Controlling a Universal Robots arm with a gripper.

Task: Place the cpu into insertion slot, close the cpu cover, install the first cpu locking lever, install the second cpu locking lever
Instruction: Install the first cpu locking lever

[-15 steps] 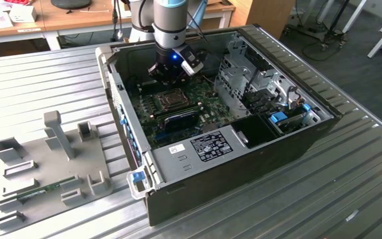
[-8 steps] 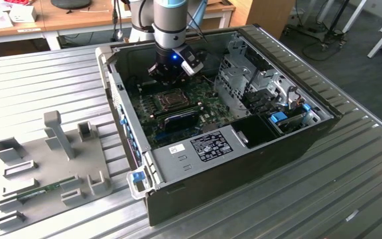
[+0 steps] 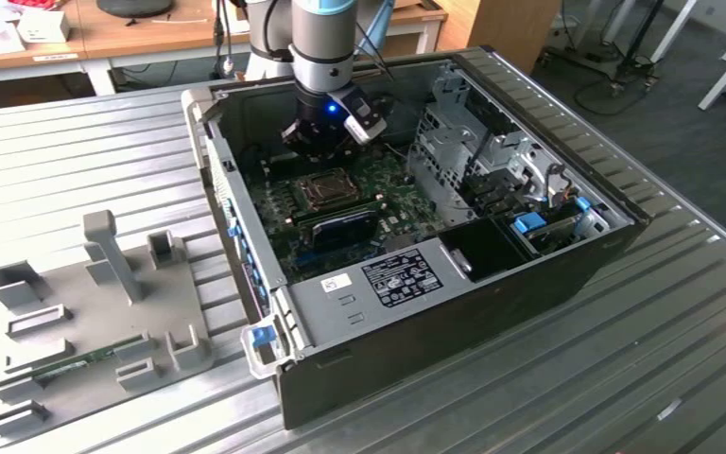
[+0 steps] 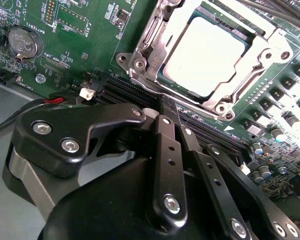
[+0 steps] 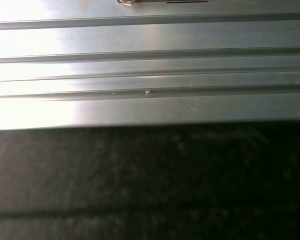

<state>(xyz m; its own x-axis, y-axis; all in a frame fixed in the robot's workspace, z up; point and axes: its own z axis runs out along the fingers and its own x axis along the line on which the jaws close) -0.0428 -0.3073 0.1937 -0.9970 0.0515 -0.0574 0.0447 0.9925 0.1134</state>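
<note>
The arm reaches straight down into the open black computer case (image 3: pixel 565 255) on the ribbed metal table (image 3: pixel 73 161). Its black pincer (image 4: pixel 172 117), fingers pressed together and empty, hangs just beside the silvery-rimmed square insertion slot (image 4: pixel 140 65), where the pale square cpu (image 4: pixel 202 55) lies under the lowered silvery cpu cover (image 4: pixel 260 55).

Exterior view high above open case (image 3: pixel 552 274), second wrist view close over motherboard (image 4: pixel 85 45)
</note>
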